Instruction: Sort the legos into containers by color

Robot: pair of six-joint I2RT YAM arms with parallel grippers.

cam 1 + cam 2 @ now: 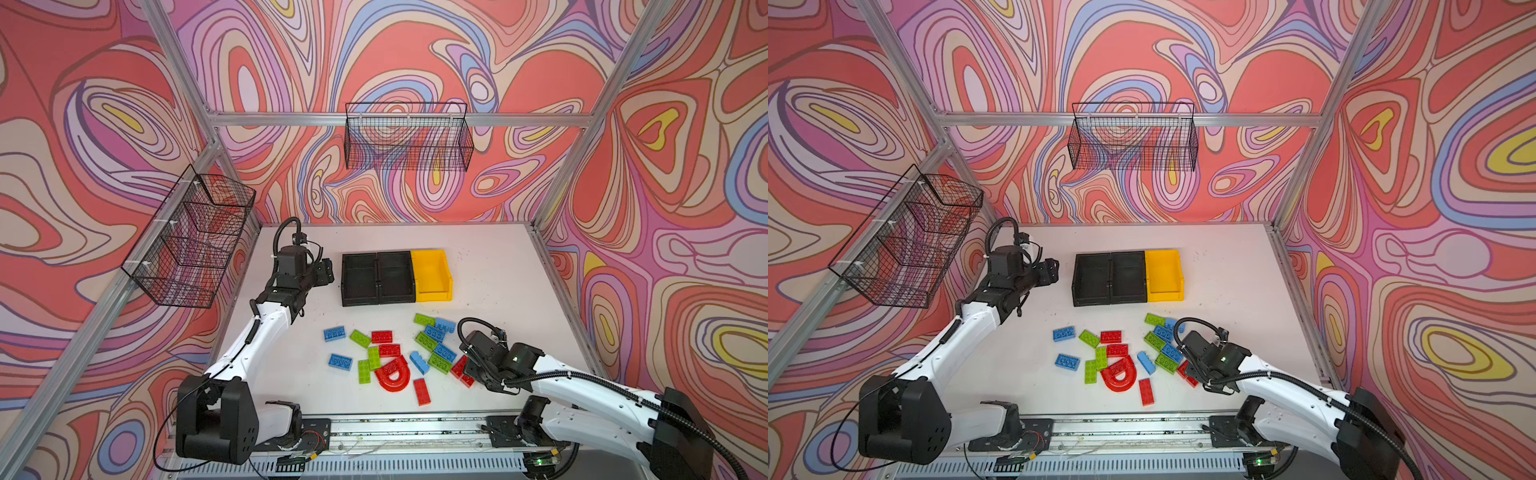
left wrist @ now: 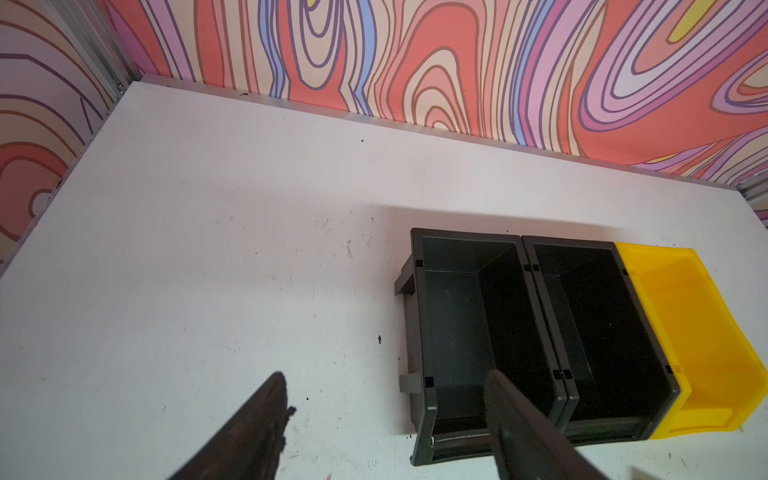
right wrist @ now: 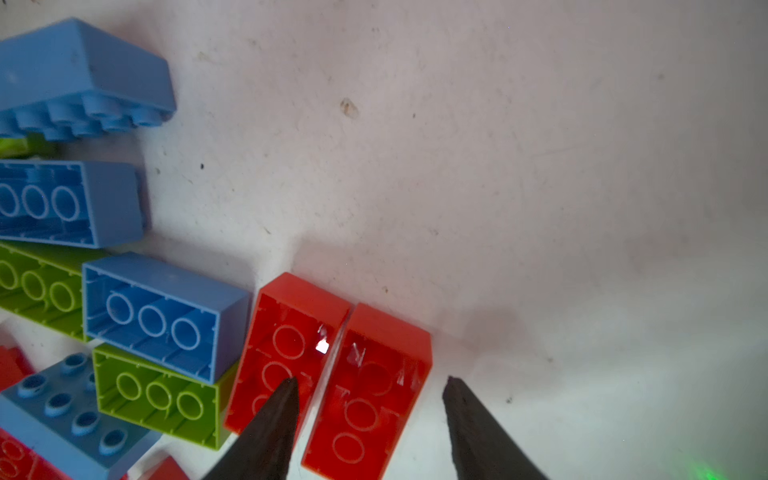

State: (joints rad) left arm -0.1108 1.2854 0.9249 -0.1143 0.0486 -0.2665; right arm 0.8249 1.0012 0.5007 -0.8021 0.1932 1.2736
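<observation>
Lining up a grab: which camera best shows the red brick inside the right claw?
Right wrist view: red brick lies underside up within the open right claw. Both top views show a sliver beside the arm; left wrist, nothing.

Mixed-colour legos [image 1: 389, 350] lie scattered near three empty containers [image 1: 376, 277].

You are looking at six blue legos [image 1: 334, 333], six lime green legos [image 1: 360, 338], roughly seven red legos [image 1: 422, 391] counting one arch [image 1: 392, 384], two black containers [image 1: 359, 280], one yellow container [image 1: 430, 270], two wire mesh baskets [image 1: 409, 141].
</observation>
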